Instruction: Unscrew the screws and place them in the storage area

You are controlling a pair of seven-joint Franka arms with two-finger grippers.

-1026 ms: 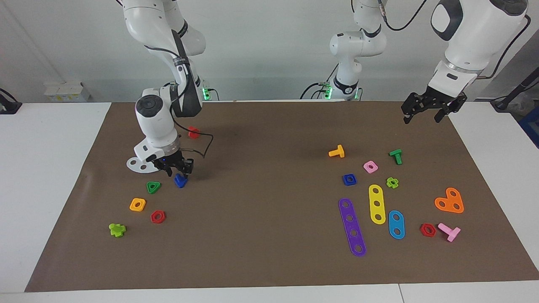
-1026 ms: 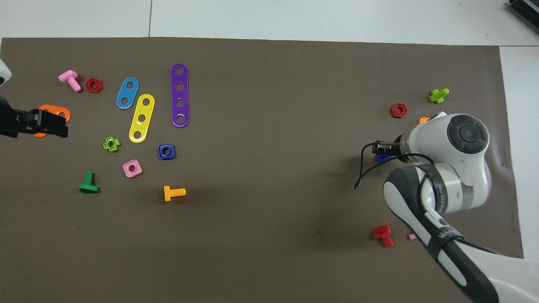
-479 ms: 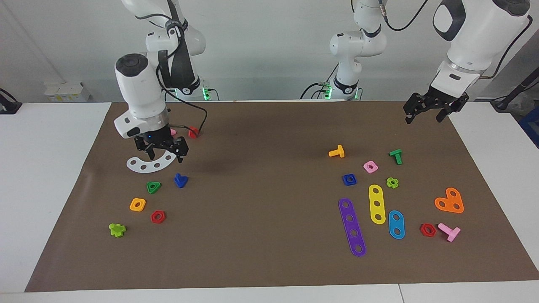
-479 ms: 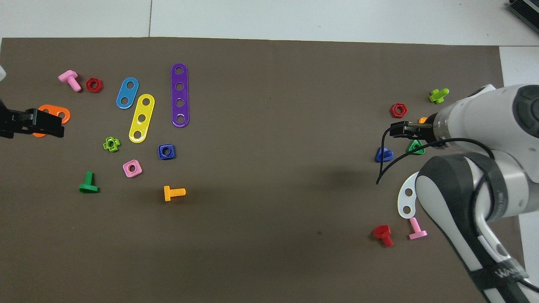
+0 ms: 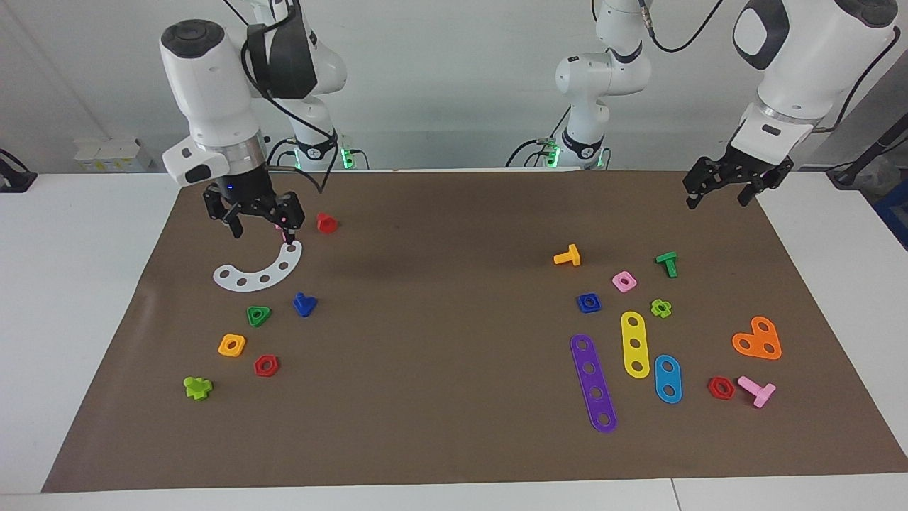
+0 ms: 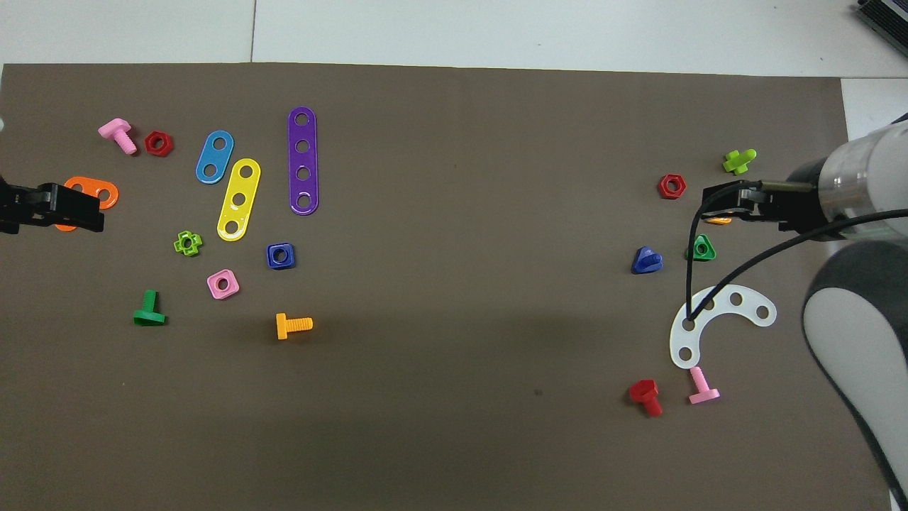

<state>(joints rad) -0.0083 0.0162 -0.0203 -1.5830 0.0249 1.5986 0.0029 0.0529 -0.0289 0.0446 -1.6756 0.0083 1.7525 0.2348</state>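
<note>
We have the brown mat (image 5: 454,454) spread over the table, with two clusters of toy parts at its two ends. Our right gripper (image 5: 255,220) hangs in the air over the white curved strip (image 5: 259,273) at the right arm's end, its fingers spread wide and holding nothing. Our left gripper (image 5: 734,186) waits raised over the mat's edge at the left arm's end, fingers also apart and empty.

The blue screw (image 5: 304,304) lies on the mat alone, with no nut on it, beside the green triangle nut (image 5: 259,315) and farther from the robots than the white curved strip. The blue square nut (image 5: 589,303) sits well apart from it, in the cluster at the left arm's end beside the purple strip (image 5: 593,383).

We judge that this screw is already unscrewed and set down among the stored parts, so the step in hand is clearing the right arm away. To do it well, we lift straight up before swinging sideways, so the dangling cable does not drag across the white curved strip or the screw. We also keep clear of the red hex nut (image 5: 325,223) just beside the right gripper.
</note>
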